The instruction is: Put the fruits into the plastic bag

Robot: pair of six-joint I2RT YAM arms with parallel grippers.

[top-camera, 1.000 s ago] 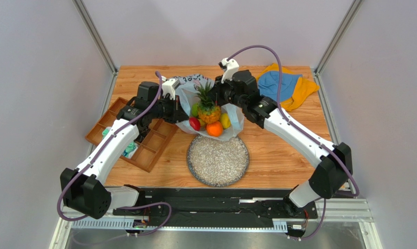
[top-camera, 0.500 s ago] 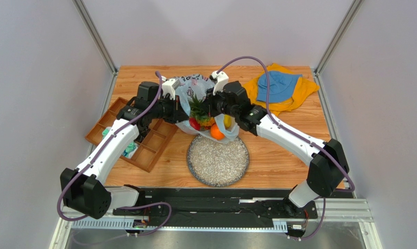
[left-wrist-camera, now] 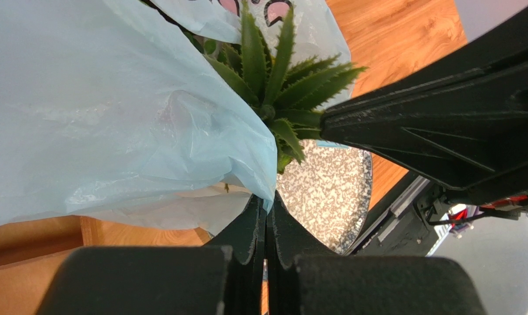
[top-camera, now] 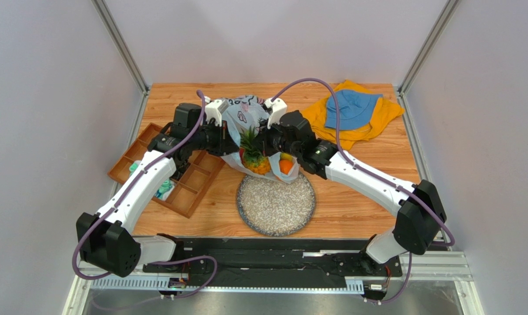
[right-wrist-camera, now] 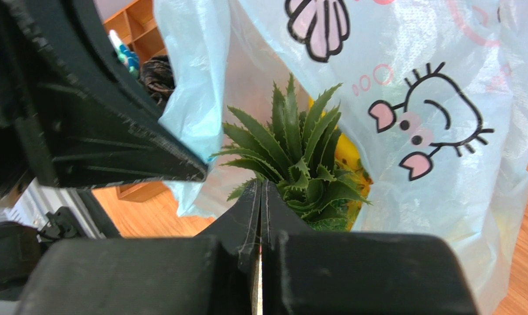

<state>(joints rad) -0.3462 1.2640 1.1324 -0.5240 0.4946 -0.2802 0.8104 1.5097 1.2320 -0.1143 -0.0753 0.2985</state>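
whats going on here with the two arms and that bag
The left arm is holding a light blue plastic bag by its edge: the left gripper is pinched shut on the film, and the right gripper is shut without holding the bag. A pineapple and an orange sit inside it, by the far rim of the grey plate.

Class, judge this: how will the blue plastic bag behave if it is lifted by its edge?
Probably floppy: the plastic bag wrinkles and drapes where the left gripper pinches it. Likely to sag, with the pineapple inside.
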